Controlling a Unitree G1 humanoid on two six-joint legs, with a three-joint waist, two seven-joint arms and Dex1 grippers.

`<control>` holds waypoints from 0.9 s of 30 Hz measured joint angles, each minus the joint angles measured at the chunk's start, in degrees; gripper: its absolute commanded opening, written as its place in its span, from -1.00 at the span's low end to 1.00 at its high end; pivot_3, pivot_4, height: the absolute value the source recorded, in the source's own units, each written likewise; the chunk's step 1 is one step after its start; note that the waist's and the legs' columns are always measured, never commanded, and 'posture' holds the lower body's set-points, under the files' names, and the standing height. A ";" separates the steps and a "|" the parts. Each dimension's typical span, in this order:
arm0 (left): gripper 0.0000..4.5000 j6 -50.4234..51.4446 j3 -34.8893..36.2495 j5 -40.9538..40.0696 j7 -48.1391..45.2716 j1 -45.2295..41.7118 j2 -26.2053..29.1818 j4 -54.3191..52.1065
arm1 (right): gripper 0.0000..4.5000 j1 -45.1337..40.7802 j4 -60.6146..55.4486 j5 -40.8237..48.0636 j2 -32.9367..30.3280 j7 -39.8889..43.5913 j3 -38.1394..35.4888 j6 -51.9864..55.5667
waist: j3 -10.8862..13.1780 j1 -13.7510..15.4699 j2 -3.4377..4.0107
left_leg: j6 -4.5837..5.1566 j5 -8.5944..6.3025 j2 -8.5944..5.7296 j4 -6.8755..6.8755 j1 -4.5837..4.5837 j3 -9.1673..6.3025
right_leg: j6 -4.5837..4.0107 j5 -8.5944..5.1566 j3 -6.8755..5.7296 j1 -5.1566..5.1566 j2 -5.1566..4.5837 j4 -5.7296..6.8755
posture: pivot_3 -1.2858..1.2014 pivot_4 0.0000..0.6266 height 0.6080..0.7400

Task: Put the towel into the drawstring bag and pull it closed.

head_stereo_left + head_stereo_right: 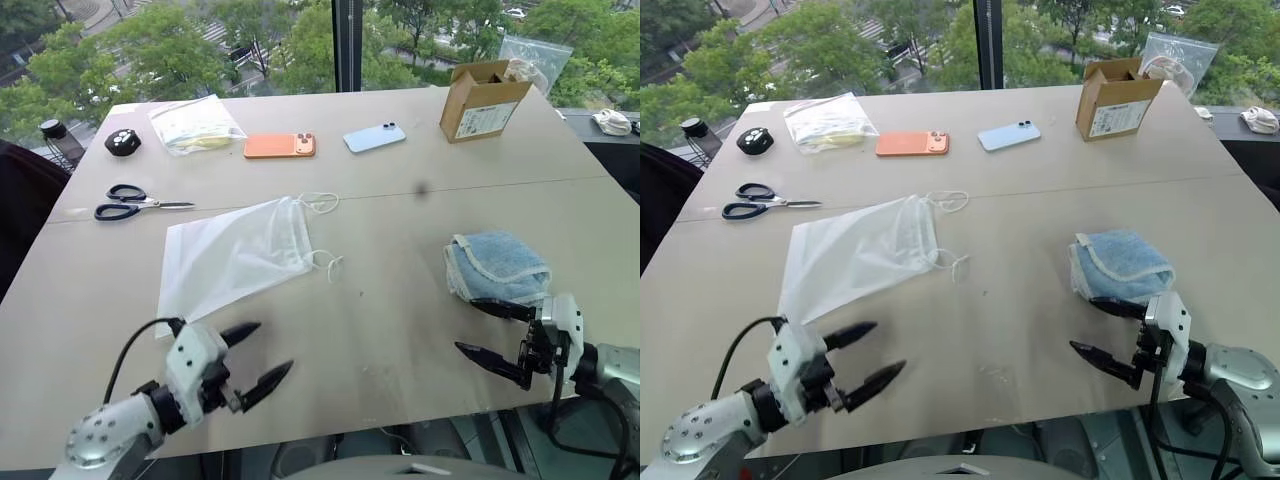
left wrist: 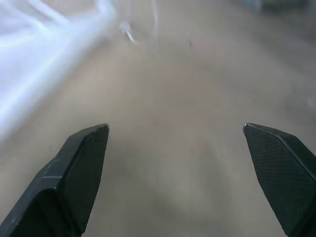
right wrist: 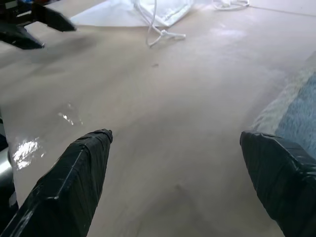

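Towel (image 1: 497,264), small, light blue, fluffy terry: lay folded on bench (image 1: 400,330), untouched, just beyond right gripper (image 1: 492,332), jaws wide, empty. Left gripper (image 1: 258,353) likewise wide, empty, near translucent white mesh drawstring bag (image 1: 232,255), flat, mouth toward towel. Nothing done yet: grasping, stuffing, cord-pulling all left.

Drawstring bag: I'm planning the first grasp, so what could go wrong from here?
The drawstring bag lies flat with its mouth spread flat, so the towel may not slide in. Its thin cord loops could snag an open left end effector. The folded towel may unfold when the right end effector lifts it.
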 measured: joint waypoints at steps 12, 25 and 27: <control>1.00 25.30 -10.50 -2.30 36.64 -40.28 0.67 3.94 | 0.98 -27.04 0.64 10.46 -7.80 -5.02 -3.91 15.36 | 0.05 -0.16 0.00 | -0.29 0.12 -0.14 0.01 -0.03 -0.05 | 0.33 0.20 -0.23 -0.05 -0.02 0.06 | 0.03 -0.52 1.00; 1.00 40.98 -16.70 9.75 50.01 -41.10 -11.27 5.92 | 0.98 -29.33 3.00 10.45 -8.28 -3.52 -4.72 17.34 | 0.05 -0.17 -0.14 | -0.47 0.09 -0.12 0.12 -0.94 0.02 | 0.39 0.17 -0.10 -1.00 -0.04 0.18 | 0.03 -0.52 1.00; 1.00 43.14 -17.22 10.62 50.38 -39.37 -11.29 3.42 | 0.98 -28.81 2.89 10.46 -7.77 -3.82 -4.72 17.46 | 0.05 -0.23 -0.13 | -0.47 0.09 -0.11 0.11 -0.90 0.04 | 0.39 0.17 -0.07 -1.00 -0.03 0.22 | 0.03 -0.52 1.00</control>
